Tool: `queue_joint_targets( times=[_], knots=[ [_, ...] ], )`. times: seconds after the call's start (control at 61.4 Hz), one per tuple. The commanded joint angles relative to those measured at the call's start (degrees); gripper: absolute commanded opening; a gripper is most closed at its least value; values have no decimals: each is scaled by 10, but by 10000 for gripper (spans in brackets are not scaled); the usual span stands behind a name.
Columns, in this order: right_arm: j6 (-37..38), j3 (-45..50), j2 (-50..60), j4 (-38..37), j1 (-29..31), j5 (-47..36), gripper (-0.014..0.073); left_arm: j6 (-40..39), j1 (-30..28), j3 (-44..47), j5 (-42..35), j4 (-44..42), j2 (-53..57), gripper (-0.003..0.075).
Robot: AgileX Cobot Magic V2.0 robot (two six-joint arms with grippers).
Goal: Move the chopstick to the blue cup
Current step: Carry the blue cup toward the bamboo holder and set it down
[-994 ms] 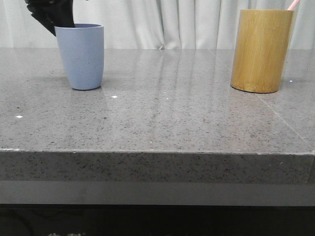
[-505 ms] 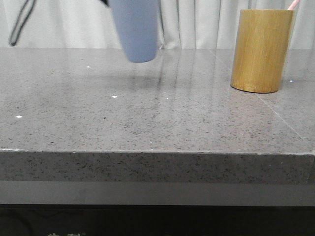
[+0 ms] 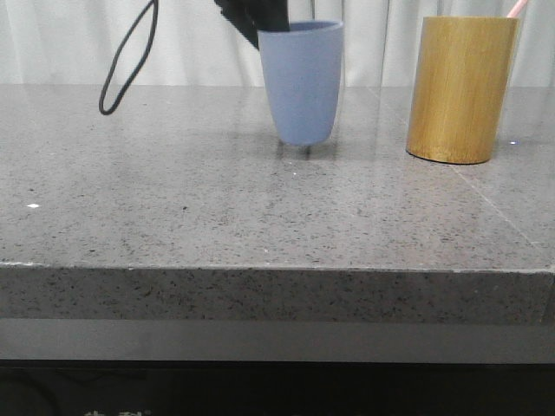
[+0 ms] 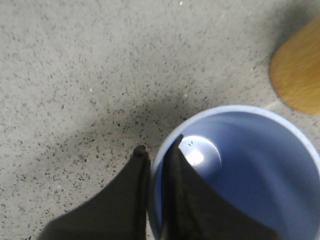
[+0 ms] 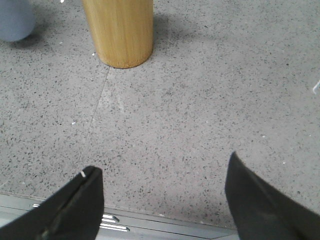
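My left gripper (image 4: pixel 156 150) is clamped over the blue cup's (image 3: pixel 301 82) rim, one finger inside, one outside. My right gripper (image 5: pixel 162 197) hangs spread wide, nothing between its fingers.

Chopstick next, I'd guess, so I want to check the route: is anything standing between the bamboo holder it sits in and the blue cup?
Nothing visible does. In the front view, the blue cup, pinched at its rim by the left gripper, is just left of the bamboo holder, bare table between them. The chopstick tip pokes above the holder.
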State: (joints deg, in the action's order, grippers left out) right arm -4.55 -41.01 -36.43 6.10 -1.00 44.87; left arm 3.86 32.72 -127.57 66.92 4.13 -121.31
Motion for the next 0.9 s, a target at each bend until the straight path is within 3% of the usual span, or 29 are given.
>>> queue_joint_targets(
  times=[0.0, 0.244, 0.521, 0.88],
  knots=[
    [-1, -20, -5, -3, 3, -39, 529, -4, 4, -20, -22, 4, 27, -19],
    [-1, -20, -5, -3, 3, -39, 529, -4, 4, -20, -22, 4, 25, 7],
    [-1, -20, -5, -3, 3, -39, 529, -4, 4, -20, -27, 6, 25, 309],
    [-1, -20, -5, -2, 3, -44, 529, -4, -5, -20, -6, 3, 51, 316]
  ],
)
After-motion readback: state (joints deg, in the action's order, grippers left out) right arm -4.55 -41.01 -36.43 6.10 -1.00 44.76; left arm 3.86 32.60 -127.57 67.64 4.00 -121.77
